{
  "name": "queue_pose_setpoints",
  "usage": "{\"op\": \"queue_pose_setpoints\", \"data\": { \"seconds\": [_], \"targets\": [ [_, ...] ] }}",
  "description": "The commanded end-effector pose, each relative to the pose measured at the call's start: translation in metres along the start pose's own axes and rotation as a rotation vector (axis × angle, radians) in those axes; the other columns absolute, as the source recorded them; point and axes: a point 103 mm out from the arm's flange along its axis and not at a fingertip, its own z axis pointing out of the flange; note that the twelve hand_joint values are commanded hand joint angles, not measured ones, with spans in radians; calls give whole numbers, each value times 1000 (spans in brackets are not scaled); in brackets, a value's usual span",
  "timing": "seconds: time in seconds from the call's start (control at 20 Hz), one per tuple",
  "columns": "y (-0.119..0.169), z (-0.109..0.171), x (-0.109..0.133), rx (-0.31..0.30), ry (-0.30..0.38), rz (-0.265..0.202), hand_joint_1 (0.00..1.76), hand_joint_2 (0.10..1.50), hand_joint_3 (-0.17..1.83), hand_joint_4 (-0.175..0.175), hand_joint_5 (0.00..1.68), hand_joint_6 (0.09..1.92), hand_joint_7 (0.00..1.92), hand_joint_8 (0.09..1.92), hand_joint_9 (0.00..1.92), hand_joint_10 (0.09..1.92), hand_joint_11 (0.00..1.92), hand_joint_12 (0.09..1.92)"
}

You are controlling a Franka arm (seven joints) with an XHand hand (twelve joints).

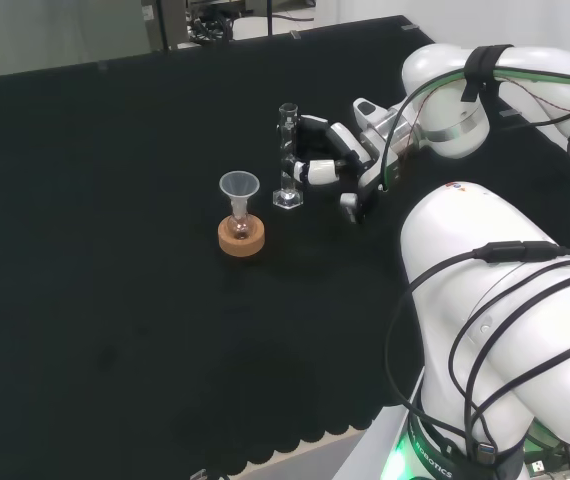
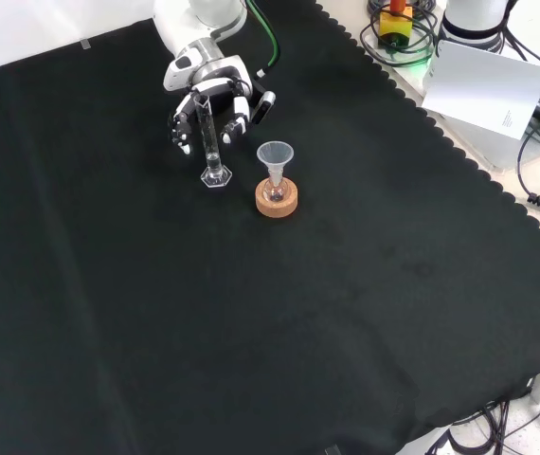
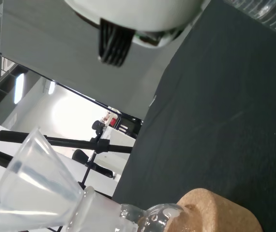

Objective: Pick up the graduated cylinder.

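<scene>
The clear graduated cylinder point(image 1: 287, 150) stands upright on its hexagonal foot on the black cloth point(image 1: 105, 250). My hand point(image 1: 343, 155) is just right of it in the head view, fingers point(image 1: 313, 171) reaching to the tube with a gap to the thumb. From the front view the hand point(image 2: 215, 95) sits behind the cylinder point(image 2: 209, 133), with fingers point(image 2: 236, 123) spread on both sides of the tube and not closed on it. The wrist view has a blurred white part of the hand point(image 3: 138, 14).
A small flask with a clear funnel point(image 1: 239, 188) in its neck sits on a cork ring point(image 1: 241, 238), near the cylinder's foot. Up close, the wrist view gives the funnel point(image 3: 31, 193) and cork ring point(image 3: 215, 212). The cloth's scalloped edge point(image 2: 459, 152) borders cables and a paper.
</scene>
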Motion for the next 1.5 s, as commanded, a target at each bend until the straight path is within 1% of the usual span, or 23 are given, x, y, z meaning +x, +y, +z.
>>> {"op": "queue_pose_setpoints", "data": {
  "seconds": [0.05, 1.5],
  "targets": [
    [0, 1, -2, 0, 7, 5, 1178, 599, 814, -49, 524, 648, 553, 624, 788, 468, 560, 1221],
    [3, 6, -7, 13, 6, 15, 1192, 630, 809, -40, 627, 751, 622, 625, 899, 418, 714, 1134]
  ]
}}
